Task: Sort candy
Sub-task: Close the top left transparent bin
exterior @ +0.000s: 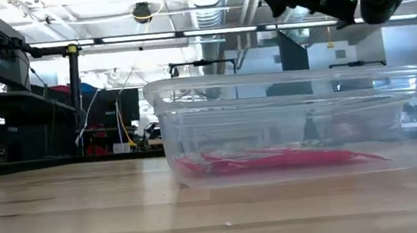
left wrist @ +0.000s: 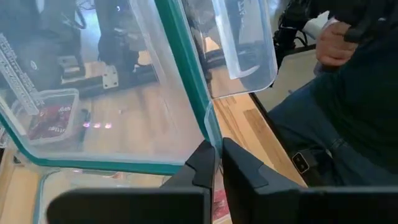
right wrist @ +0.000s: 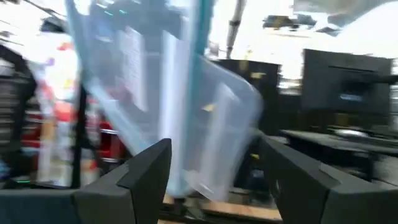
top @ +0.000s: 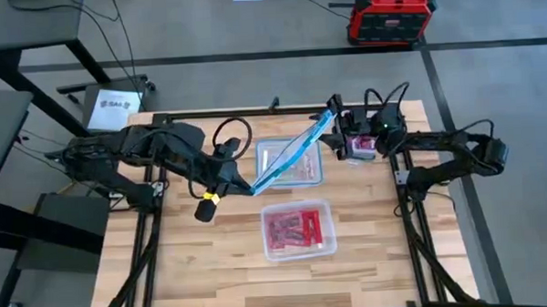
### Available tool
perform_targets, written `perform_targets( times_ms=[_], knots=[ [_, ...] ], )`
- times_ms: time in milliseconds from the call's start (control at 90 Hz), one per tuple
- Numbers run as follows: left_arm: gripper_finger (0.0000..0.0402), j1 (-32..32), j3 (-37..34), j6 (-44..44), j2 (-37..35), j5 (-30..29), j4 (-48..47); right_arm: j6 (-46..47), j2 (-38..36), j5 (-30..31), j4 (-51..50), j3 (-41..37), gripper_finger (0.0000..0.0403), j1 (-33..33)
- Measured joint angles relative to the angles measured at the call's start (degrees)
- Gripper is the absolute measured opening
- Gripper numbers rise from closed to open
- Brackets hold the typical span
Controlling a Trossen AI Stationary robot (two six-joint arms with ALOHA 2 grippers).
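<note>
Workshop or lab: concrete floor [top: 491,118], exposed ceiling ducts [exterior: 205,12] (industrial look), red equipment case [top: 389,14].

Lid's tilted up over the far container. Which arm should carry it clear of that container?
Left, probably. The left hand is clamped on the lid rim, while the right hand is open at the lid's far end without gripping it.

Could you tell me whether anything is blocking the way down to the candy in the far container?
Yes. The blue-rimmed lid slants across the far container, pinched in the left tool and reaching toward the right tool, above the candy inside.
</note>
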Motion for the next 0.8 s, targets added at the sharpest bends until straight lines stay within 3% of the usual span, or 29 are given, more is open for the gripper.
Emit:
perform_targets(
  times_ms=[167,367,600,800],
  knots=[
    [0.0,-0.04,0.0,0.07,0.0,-0.34,0.13,2.0,0.0,-4.36,-1.22,1.7,0.0196,2.84],
    [0.0,-0.01,0.0,-2.56,0.0,-2.36,0.25,1.33,-0.21,-5.23,-5.46,1.82,0.0028,3.31],
    [0.0029,0.93,0.02,-12.61,-0.09,-6.41,-4.99,7.0,-3.64,-5.82,-18.19,1.82,0.002,3.33],
    [0.0094,3.86,0.02,-21.83,0.15,-11.53,-24.45,8.74,-12.91,-5.12,-41.0,1.82,0.0014,2.28]
  ],
)
